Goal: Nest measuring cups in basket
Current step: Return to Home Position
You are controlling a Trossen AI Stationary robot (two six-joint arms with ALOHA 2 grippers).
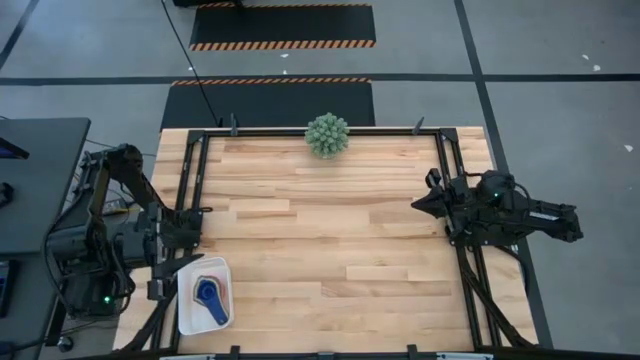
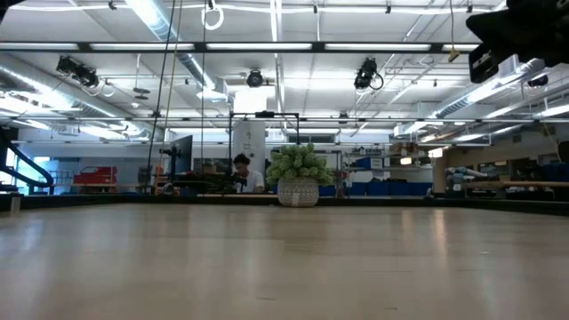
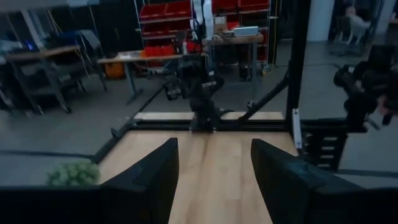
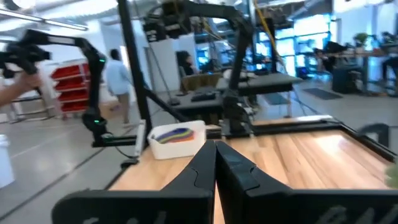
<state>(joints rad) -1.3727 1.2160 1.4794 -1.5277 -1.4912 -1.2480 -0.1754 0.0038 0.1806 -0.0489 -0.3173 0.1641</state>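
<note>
Left tool (image 1: 190, 220), frame left at bench (image 1: 330, 250) edge: fingers half open, nothing held, clear of basket so load sits undisturbed. Basket (image 1: 187, 318), lower left corner: one nested stack of measuring cups (image 1: 209, 298) inside, dark blue on top; number of cups beneath not readable. One spiky plant (image 1: 327, 134), top centre. Right tool (image 1: 421, 203), frame right: fingers pressed together, empty, parked. Task looks complete.

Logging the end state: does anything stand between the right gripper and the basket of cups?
Nothing visible. Only bare table lies between the shut right gripper and the basket holding the nested measuring cups; the plant stands off that line at the far edge. The open left gripper waits near the basket.
</note>
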